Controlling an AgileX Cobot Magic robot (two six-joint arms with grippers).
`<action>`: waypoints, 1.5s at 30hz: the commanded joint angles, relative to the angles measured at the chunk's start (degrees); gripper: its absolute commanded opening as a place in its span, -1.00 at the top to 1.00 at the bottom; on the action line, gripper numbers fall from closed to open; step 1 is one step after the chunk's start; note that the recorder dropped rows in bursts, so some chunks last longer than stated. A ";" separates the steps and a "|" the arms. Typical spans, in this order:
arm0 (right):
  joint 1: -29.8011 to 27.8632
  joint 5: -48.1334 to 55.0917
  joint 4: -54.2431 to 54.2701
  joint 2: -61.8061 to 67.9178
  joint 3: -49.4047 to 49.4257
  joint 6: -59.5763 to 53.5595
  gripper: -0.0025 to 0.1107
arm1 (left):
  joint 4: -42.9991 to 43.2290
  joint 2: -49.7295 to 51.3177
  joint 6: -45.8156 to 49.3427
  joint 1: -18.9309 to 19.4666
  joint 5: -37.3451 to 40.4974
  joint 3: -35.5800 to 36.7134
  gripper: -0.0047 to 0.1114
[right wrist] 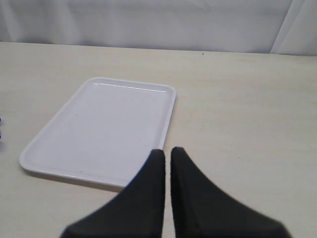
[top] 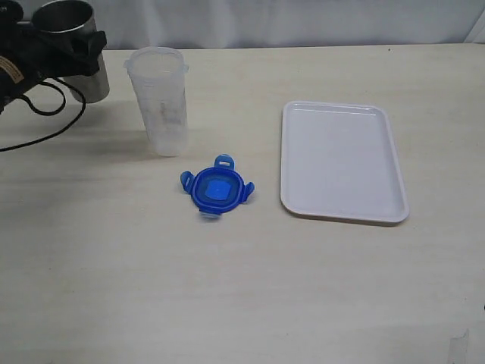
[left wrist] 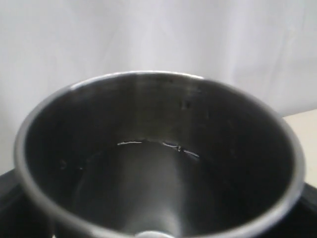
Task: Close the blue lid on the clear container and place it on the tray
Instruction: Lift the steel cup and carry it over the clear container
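The left arm reaches in at the far corner of the table (top: 227,303), well to the left of the tray (top: 341,159) in the exterior view; its black left gripper (top: 72,47) wraps a grey metal cup (top: 92,85), with a finger (top: 95,44) pressed to the cup's side, so the fingers are clamped on the cup; a black cable (top: 38,129) loops down from the arm onto the table. The right arm is outside the exterior view; only its wrist view shows the right gripper (right wrist: 167,150), fingers together with the barest slit between them, holding nothing, aimed over the table toward one short edge of the tray (right wrist: 104,124).

The left wrist view gives only the cup's dark interior (left wrist: 158,163) and its rim, with a white backdrop behind; the exterior view alone shows the task's things together.

The clear container (top: 159,102) stands upright on the table, left of the tray and well apart from it, long axis vertical, open mouth up; the blue lid (top: 217,188) lies flat on the table, off the container, between it and the tray and near the tray's near-left corner, square centre panel facing up, four flaps splayed outward; the tray lies flat and holds nothing, its long axis running near to far.
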 commanded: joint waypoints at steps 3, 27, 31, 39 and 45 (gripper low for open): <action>0.10 -0.62 0.10 -0.25 0.13 0.09 0.88 | 4.77 -0.96 -6.63 -0.06 -2.66 -4.87 0.92; 0.10 -0.62 0.10 -0.25 0.13 0.09 0.88 | 18.95 -5.96 -10.99 -2.77 -3.28 -6.35 0.92; 0.10 -0.62 0.10 -0.25 0.13 0.09 0.88 | 18.85 -5.96 -7.26 -3.30 -3.01 -6.35 0.92; 0.10 -0.62 0.10 -0.25 0.13 0.09 0.88 | 19.10 -5.96 -4.17 -3.30 -2.44 -6.35 0.92; 0.10 -0.62 0.10 -0.25 0.13 0.09 0.88 | 19.33 -5.96 4.16 -3.30 -2.44 -6.35 0.92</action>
